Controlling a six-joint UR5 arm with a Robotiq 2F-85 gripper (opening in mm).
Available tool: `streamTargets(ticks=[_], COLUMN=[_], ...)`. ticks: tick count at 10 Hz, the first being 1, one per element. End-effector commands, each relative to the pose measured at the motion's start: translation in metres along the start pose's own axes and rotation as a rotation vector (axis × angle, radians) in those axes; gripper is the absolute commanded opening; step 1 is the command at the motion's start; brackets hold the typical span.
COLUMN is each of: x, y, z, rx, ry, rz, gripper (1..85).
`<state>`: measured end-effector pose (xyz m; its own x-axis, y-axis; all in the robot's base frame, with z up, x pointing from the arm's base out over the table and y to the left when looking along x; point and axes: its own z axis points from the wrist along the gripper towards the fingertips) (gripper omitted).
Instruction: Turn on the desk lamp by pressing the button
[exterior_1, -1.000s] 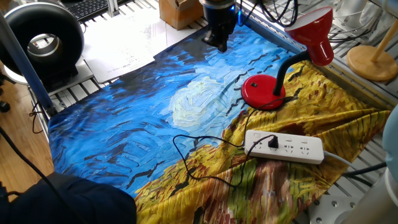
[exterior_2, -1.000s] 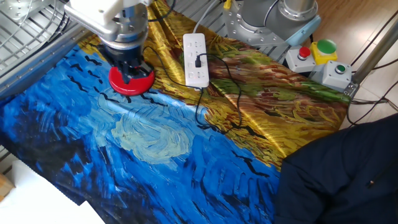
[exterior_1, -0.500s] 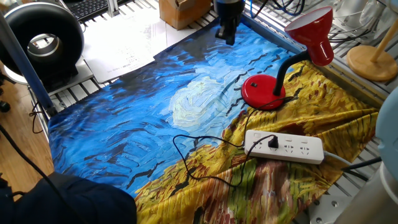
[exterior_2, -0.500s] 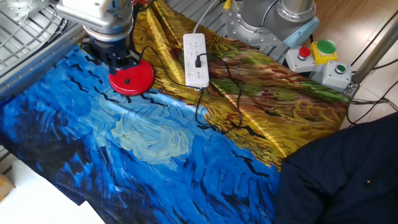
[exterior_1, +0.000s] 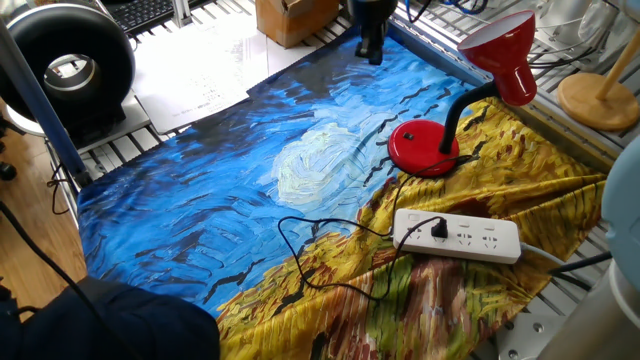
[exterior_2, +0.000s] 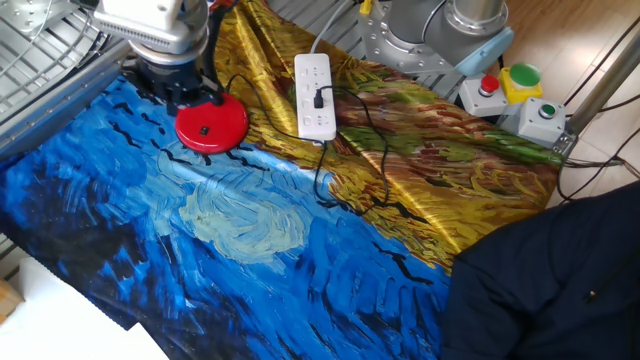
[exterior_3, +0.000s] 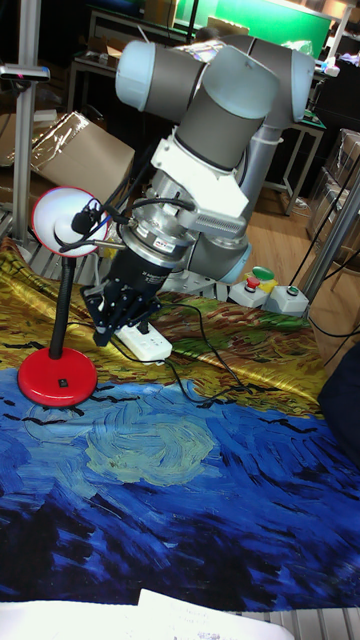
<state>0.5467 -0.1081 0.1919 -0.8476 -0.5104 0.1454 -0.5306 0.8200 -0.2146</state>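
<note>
The desk lamp stands on the painted cloth, its round red base (exterior_1: 423, 148) (exterior_2: 211, 125) (exterior_3: 58, 378) carrying a small black button (exterior_2: 203, 129) (exterior_3: 62, 382) on top. A black gooseneck rises to the red shade (exterior_1: 505, 45) (exterior_3: 68, 222); I see no glow from it. My gripper (exterior_1: 371, 47) (exterior_2: 172, 86) (exterior_3: 108, 322) hangs in the air just beside the base, clear of it and above the cloth. Its dark fingers point down, and no view shows a gap or contact between the tips.
A white power strip (exterior_1: 458, 235) (exterior_2: 315, 82) (exterior_3: 145, 343) lies near the lamp with a black cord looping over the cloth (exterior_1: 250, 210). A cardboard box (exterior_1: 288, 18), a black round device (exterior_1: 68, 70), a wooden stand (exterior_1: 598, 100) and a button box (exterior_2: 510, 85) ring the table.
The gripper has kept its height and drawn back toward the cloth's far edge. The base and its button, partly covered in one view a second ago, now show more fully.
</note>
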Motion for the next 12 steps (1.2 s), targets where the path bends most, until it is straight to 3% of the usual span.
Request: streamTargets(ticks=[1,3,4,6,7,10,11,12], x=[0.035,0.063,0.072,0.08,0.079,0.071,0.064,0.055], y=[0.013,0.013,0.011,0.011,0.003,-0.003,0.0,-0.004], z=[-0.004,-0.009,-0.012,-0.014,-0.013,-0.011,0.0,0.014], rx=[-0.055,-0.057,-0.052,-0.048,-0.017,0.012,-0.008,-0.002], ry=[0.131,0.241,0.278,0.31,0.305,0.272,0.249,0.222], rz=[-0.041,-0.032,-0.027,-0.004,0.001,0.028,0.027,-0.002], gripper=[1.3,1.3,1.3,1.3,1.3,1.3,1.3,1.3])
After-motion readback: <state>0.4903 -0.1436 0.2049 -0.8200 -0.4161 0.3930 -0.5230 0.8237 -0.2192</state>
